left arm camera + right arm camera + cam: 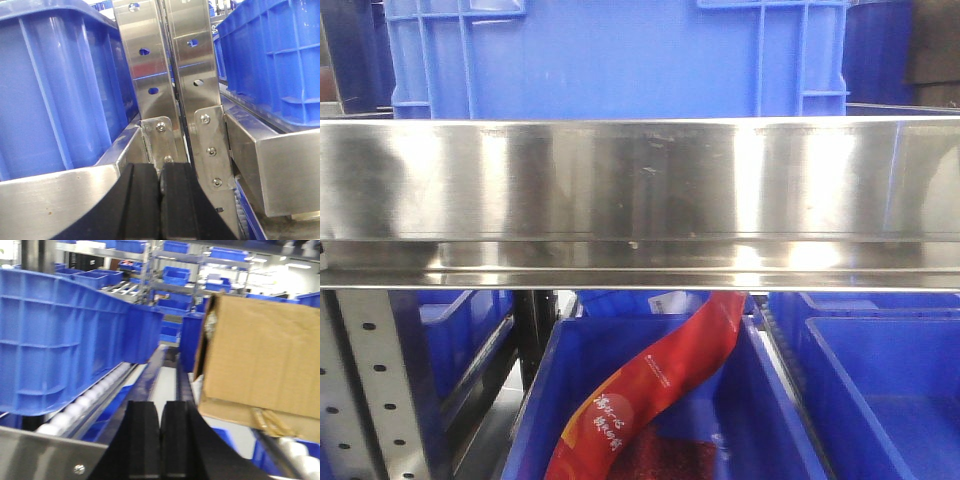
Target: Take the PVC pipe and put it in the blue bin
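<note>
Front view, blue bins (620,60), pipe unseen

All I can see of my own body is the two grippers, each at the bottom edge of its wrist view. The left gripper (161,200) has two matte black fingers, flat-faced and flaring wider toward the base. The right gripper (160,440) looks identical: black, smooth, unmarked. No cables, screws or labels visible on either.

steel shelf rail (640,200): hides lower part of blue crate (620,60) behind it | red bag (650,400): top hidden behind rail, bottom cut off | cardboard box (260,360): blurred, cut off
</note>
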`<state>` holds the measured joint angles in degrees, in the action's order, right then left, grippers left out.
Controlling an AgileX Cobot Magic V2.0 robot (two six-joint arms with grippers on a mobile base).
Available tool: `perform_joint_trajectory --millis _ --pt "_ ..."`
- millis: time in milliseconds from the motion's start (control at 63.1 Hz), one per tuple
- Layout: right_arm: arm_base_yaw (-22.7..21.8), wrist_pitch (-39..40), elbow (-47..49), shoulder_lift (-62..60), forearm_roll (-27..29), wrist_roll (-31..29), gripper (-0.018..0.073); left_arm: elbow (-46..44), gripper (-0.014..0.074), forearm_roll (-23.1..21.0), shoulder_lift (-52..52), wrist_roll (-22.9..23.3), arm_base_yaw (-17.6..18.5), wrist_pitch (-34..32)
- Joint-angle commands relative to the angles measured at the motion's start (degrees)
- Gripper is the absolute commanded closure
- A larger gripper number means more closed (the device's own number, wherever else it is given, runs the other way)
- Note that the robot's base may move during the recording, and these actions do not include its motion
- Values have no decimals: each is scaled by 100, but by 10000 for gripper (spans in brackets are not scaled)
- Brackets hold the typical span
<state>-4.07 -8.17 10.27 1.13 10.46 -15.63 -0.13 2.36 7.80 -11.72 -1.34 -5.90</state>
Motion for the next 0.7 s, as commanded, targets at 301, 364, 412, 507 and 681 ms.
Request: perform_joint_trajectory --millis 301,364,412,507,681 --pt "-445 1017 -232 -113 182 -10 721 13 707 8 -20 41 33 -105" --pt "-445 1170 -310 -113 182 -10 721 13 707 8 -20 41 33 -105" --pt "-445 1170 -348 -113 182 -10 721 13 707 8 -20 41 33 -105" --pt "-445 1130 -481 -113 182 -10 721 13 707 8 -20 41 33 -105" --pt "-445 909 -709 -113 182 -10 721 13 707 8 -20 41 33 -105"
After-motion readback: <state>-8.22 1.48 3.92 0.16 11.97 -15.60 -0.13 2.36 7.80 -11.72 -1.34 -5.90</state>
